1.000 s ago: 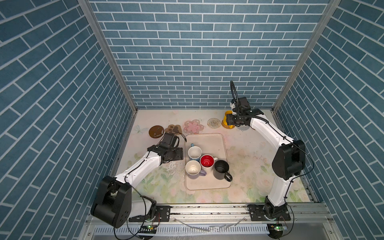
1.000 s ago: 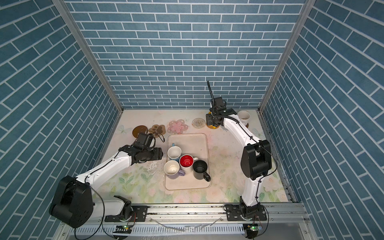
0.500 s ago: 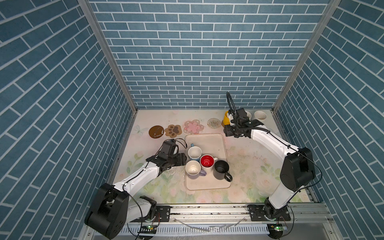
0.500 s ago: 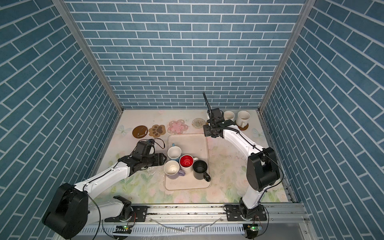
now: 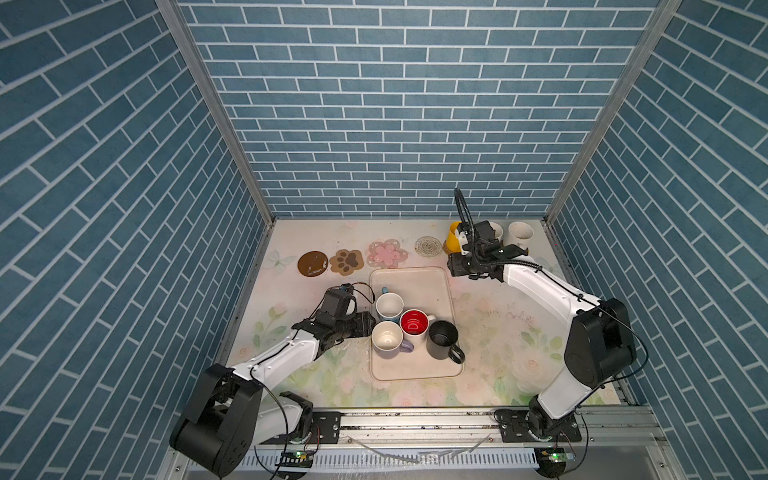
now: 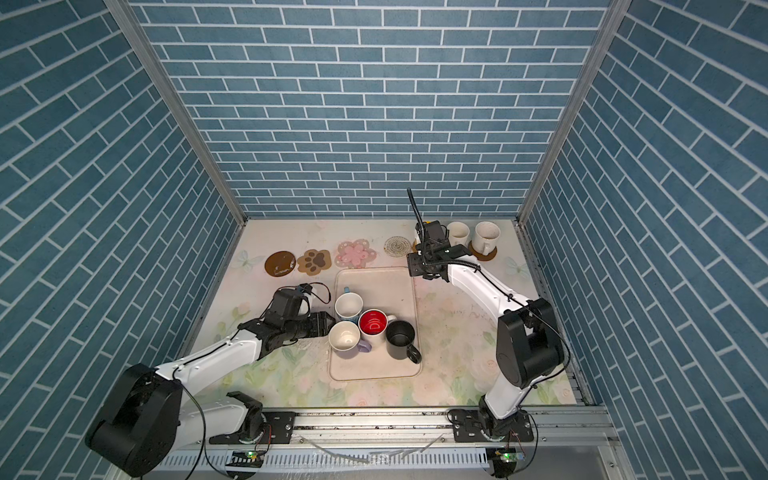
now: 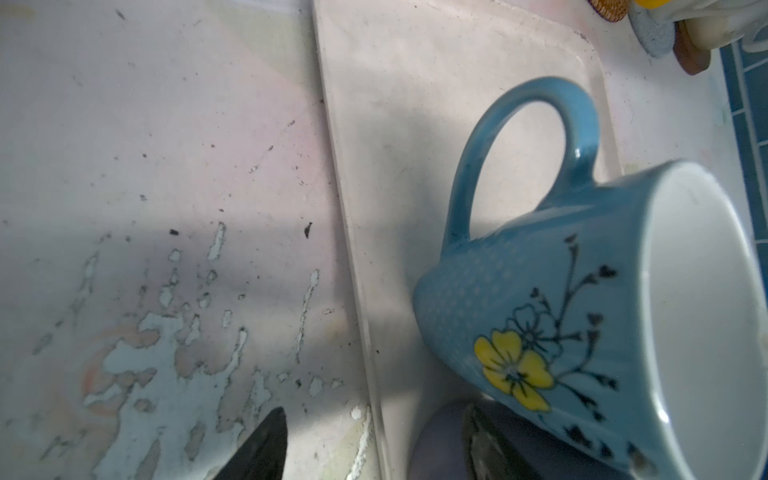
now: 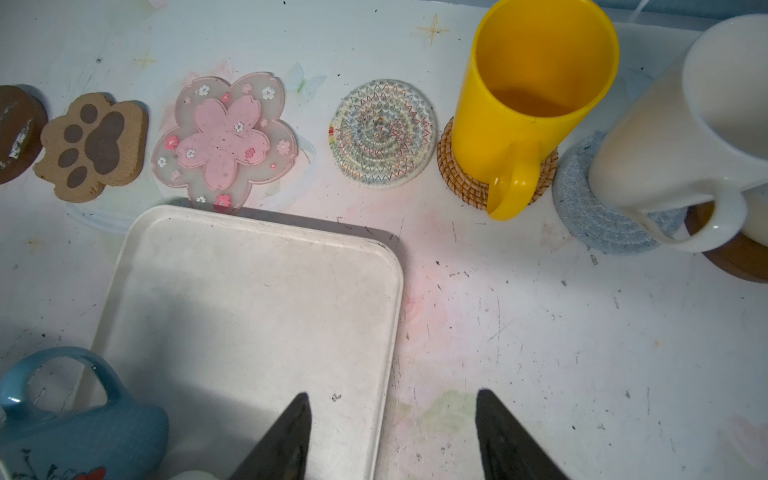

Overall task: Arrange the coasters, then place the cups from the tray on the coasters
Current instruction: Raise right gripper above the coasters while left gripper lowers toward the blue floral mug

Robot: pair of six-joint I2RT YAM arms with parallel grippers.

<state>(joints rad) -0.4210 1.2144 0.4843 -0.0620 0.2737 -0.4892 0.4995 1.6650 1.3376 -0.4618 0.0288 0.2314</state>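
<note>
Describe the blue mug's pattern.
The blue mug shows a yellow flower on black stems; best in left wrist view.

Blue brick-patterned walls (image 5: pixel 395 104) enclose a worn, seemingly floral tablecloth (image 5: pixel 494 332).

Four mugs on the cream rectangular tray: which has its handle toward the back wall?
The light blue mug, rearmost on the tray. The lavender mug, red-lined white mug and black mug turn their handles rightward or frontward.

Floral-print table (image 5: pixel 498 332) with cream tray (image 5: pixel 415 282) and row of coasters (image 5: pixel 386 253)
</note>
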